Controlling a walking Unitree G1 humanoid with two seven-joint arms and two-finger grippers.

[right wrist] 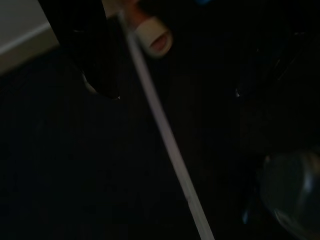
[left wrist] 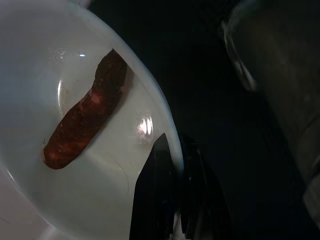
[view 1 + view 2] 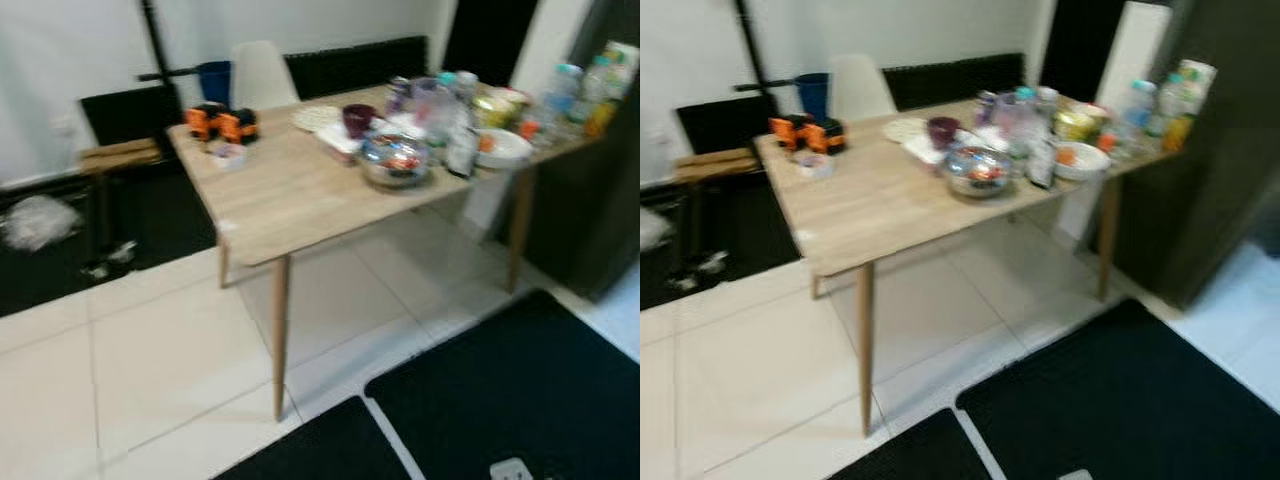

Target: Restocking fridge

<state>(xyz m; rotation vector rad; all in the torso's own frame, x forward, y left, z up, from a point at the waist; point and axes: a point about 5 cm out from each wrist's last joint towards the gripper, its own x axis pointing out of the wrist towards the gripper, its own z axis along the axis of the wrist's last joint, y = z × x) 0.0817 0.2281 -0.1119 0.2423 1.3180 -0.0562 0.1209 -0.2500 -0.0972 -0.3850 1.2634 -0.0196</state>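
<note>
Plate [image 2: 100,165] with one sausage [image 2: 85,125] sits pinched at its rim by the left gripper [image 2: 175,200]. Right gripper's state: cannot tell. Table [image 3: 290,200] holds many groceries, including a bowl [image 3: 395,160] and bottles [image 3: 565,90]; restocking looks largely unfinished.

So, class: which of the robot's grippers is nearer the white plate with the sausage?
Left. The left gripper has its fingers closed on the rim of the white plate; the right gripper hangs over dark floor.
</note>
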